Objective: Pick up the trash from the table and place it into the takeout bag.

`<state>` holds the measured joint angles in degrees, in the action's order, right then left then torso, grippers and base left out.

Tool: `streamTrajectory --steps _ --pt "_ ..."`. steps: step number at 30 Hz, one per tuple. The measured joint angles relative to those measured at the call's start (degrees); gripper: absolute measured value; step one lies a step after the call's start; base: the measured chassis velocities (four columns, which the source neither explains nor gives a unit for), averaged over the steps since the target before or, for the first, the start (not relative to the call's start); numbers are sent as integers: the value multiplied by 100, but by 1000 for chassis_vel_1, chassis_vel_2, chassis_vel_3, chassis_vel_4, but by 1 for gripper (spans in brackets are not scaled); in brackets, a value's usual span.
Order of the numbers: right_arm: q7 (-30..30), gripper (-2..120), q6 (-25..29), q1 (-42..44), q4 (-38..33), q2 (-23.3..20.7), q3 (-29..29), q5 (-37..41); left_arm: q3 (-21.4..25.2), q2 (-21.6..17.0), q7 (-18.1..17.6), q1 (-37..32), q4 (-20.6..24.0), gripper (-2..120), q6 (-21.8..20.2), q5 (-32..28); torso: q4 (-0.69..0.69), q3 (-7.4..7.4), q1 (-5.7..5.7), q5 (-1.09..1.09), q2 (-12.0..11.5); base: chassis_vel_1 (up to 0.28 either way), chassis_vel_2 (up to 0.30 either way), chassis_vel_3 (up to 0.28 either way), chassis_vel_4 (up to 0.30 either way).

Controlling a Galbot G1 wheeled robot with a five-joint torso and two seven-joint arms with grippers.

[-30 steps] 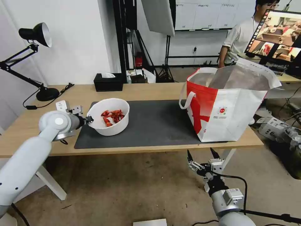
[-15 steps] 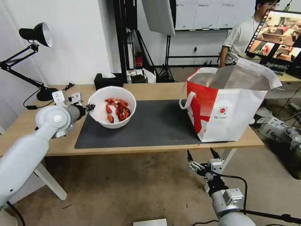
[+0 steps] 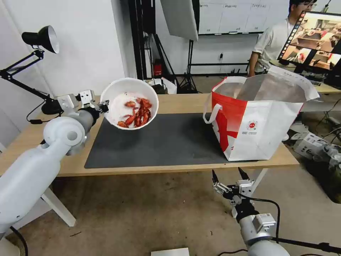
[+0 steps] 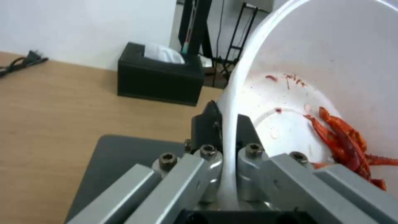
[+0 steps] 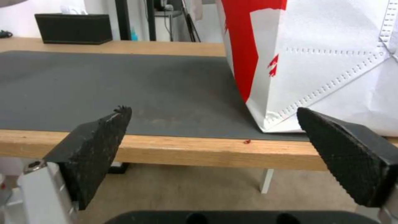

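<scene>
Since a second ago the left gripper [image 3: 103,106] has carried the white bowl [image 3: 129,103] up off the grey mat [image 3: 170,142] and tipped it toward the camera, so the red shellfish scraps [image 3: 137,112] now lie against its lower wall. From the head, the bowl hangs in the air above the mat's left end, well apart from the takeout bag [image 3: 255,121], which stands open on the right end of the table [image 3: 177,101]; the right gripper [image 3: 229,175] waits in front of the table's front edge, its fingers spread wide and empty. At the left wrist, the fingers [image 4: 248,152] are pinched tight on the bowl's rim [image 4: 234,102], one inside and one outside, with the black tissue box [image 4: 159,77] on the wood behind. At the right wrist, the two black pads [image 5: 99,146] stand far apart, holding nothing, facing the table edge and the bag's lower corner [image 5: 315,77].
</scene>
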<state>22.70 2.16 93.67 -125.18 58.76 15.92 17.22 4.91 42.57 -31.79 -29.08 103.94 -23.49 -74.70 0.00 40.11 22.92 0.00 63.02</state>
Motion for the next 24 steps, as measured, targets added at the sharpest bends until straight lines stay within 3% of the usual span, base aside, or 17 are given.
streamTrajectory --steps 11,24 --pt "0 100 0 0 0 0 0 0 -308 276 -115 560 -257 0 29 -2 1 0 0 0 0 0 0 0 0" --pt "1 100 0 0 0 0 0 0 -1189 1161 -377 1685 -853 0 28 -21 -1 0 0 2 0 0 0 0 0"
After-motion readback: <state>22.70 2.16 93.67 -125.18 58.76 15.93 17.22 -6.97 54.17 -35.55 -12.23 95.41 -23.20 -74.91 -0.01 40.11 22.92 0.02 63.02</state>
